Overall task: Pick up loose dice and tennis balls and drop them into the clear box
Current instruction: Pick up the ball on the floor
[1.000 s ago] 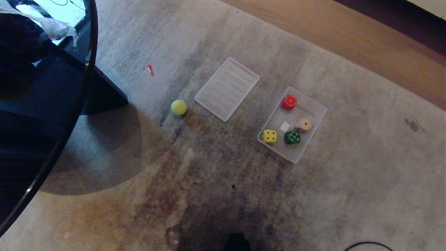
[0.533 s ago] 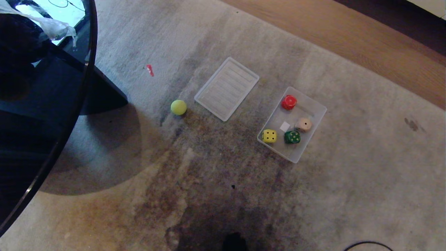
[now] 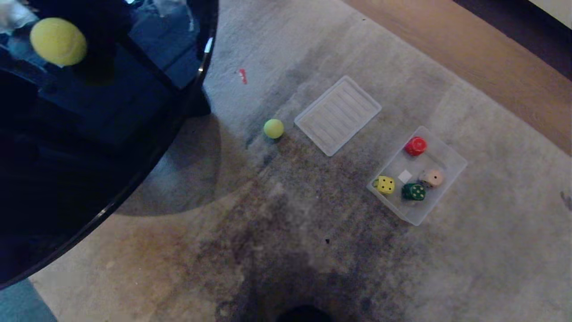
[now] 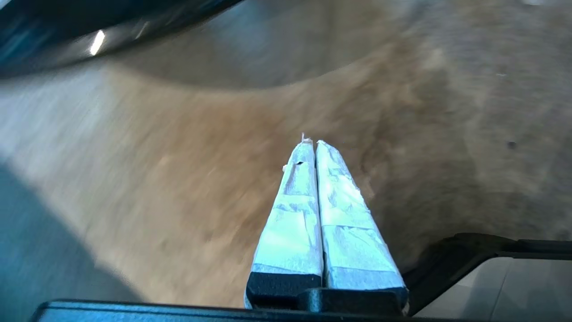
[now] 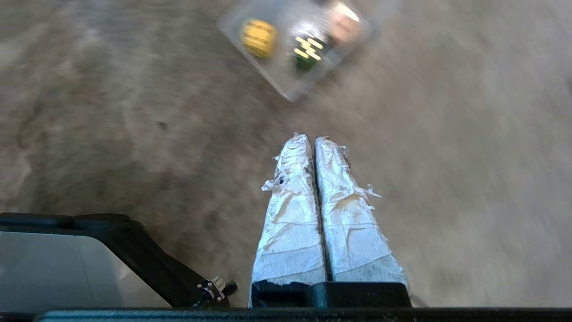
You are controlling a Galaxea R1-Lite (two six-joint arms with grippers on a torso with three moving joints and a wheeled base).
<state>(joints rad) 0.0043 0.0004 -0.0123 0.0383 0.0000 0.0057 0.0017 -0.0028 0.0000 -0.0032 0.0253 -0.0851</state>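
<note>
White tape wraps the fingers of both arms, and each pair is pressed flat together with nothing between: the left gripper (image 4: 311, 142) hangs over bare, stained carpet (image 3: 286, 232) near the curved rim of a dark glass table (image 3: 111, 134), and the right gripper (image 5: 308, 137) hangs over the same carpet with the clear box (image 5: 290, 91) blurred a short way beyond its tips. Neither arm shows in the head view. There the clear box (image 3: 451, 157) lies on the carpet to the right, tilted at an angle to the frame, and holds four dice: the yellow die (image 3: 385, 184) and the green die (image 3: 413, 192) along its nearer side, the beige die (image 3: 433, 177) just beside the green one, and the red die (image 3: 416, 146) at the far end, with a small white sticker (image 3: 405, 176) on the floor between them. A flat ribbed lid (image 3: 338, 115) lies apart from the box, up and to the left. One tennis ball (image 3: 273, 128) sits loose on the carpet just left of the lid, near the table's shadow. A second tennis ball (image 3: 58, 41) rests on the glass table at the far left. A small red scrap (image 3: 242, 76) lies on the carpet beyond the lid.
</note>
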